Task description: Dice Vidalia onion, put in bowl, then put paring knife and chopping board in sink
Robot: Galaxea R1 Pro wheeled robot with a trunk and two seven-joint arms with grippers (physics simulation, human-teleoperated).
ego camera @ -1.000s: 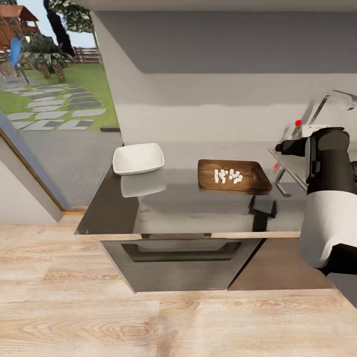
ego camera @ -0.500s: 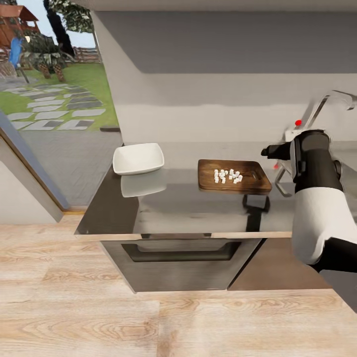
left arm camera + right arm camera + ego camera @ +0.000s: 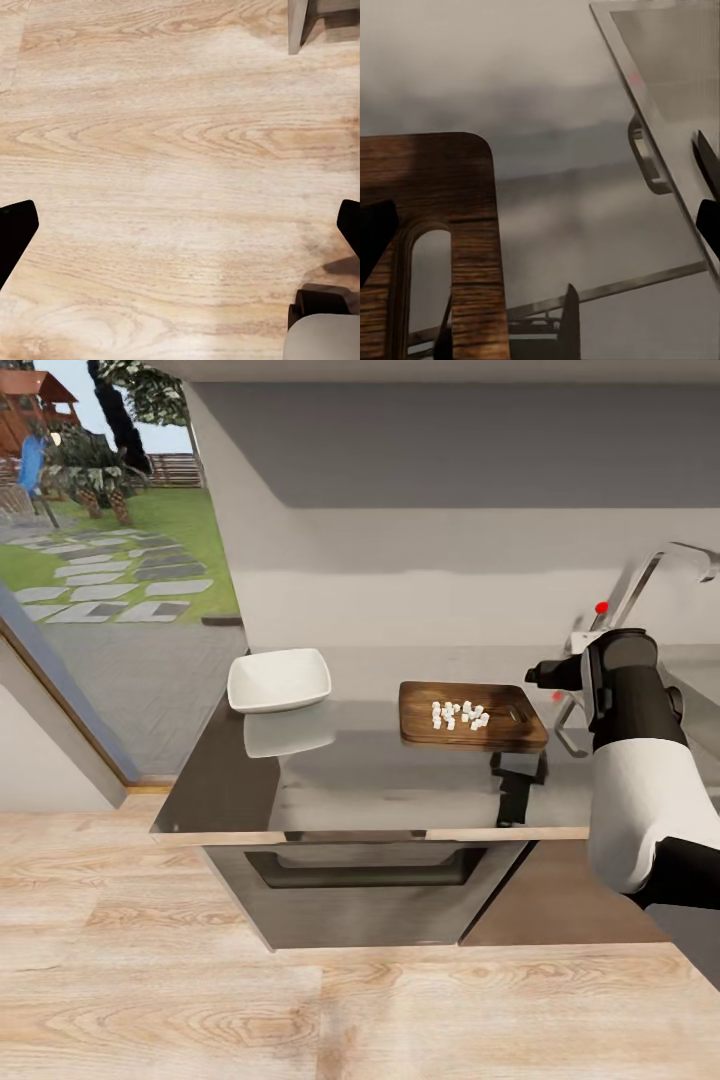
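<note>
Board (image 3: 472, 714) w/ diced onion (image 3: 459, 715) on countertop (image 3: 370, 785) | R gripper (image 3: 540, 217) spread wide, empty, above board's handle end | L gripper (image 3: 180, 232) spread wide.

No readable text, labels or numbers

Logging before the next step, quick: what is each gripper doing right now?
Left gripper: open, empty, over the wooden floor.
Right gripper: open, empty, above the chopping board handle end.
</note>
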